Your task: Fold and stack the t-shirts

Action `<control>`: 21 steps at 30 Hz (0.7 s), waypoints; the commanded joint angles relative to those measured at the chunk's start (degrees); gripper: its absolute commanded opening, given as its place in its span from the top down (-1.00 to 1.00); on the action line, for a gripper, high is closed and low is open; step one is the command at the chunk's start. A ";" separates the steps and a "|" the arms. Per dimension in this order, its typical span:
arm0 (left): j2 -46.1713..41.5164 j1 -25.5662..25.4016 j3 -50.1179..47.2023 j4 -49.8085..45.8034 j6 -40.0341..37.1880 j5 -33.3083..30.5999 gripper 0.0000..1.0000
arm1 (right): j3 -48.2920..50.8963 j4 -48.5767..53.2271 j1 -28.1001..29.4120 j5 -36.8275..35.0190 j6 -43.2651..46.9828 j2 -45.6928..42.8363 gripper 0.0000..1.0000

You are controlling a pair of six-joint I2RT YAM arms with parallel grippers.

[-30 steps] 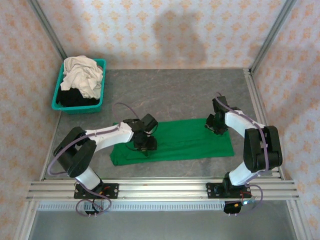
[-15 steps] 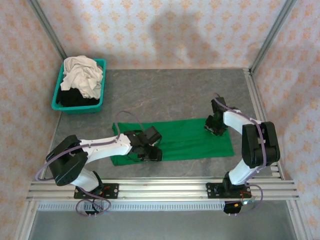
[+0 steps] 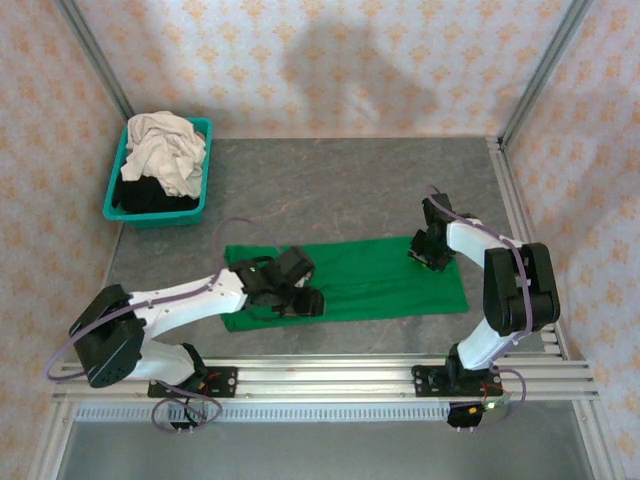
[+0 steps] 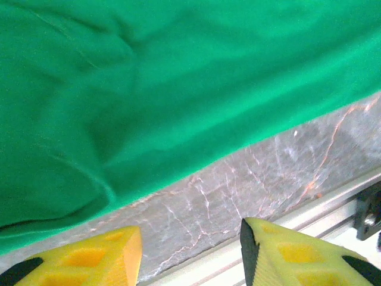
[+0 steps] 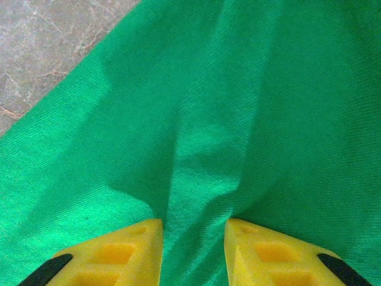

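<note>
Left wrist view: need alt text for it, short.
A green t-shirt lies across most of the frame on a grey marbled table, its near hem running diagonally. The left gripper hovers open just off that hem, its two yellow fingertips apart with bare table between them and a metal rail behind.

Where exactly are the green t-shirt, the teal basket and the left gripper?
green t-shirt (image 3: 380, 275): overhead view, flat middle of the cloth.
teal basket (image 3: 155, 215): overhead view, its near rim.
left gripper (image 4: 190, 253): left wrist view, gap between the yellow fingertips.
</note>
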State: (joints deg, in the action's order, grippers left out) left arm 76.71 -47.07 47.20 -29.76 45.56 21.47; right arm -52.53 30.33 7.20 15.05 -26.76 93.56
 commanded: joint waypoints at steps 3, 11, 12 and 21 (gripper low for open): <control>-2.22 10.10 0.64 -6.07 -3.83 -5.86 0.01 | -0.12 -0.54 -0.01 -0.61 0.71 0.76 0.34; 11.32 7.53 7.36 0.46 -4.12 0.11 0.03 | 0.48 -0.62 -0.52 -0.89 0.89 0.65 0.34; 12.30 5.90 8.29 0.65 -4.04 0.13 0.03 | 0.67 -0.77 -0.61 -0.98 0.97 0.45 0.34; 12.76 -1.10 5.03 4.94 0.26 2.43 0.02 | 0.74 -1.32 -1.23 -0.37 1.24 1.24 0.34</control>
State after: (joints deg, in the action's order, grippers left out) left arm 91.29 -48.10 55.05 -27.29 43.59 22.63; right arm -52.47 29.85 6.46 15.22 -26.37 93.71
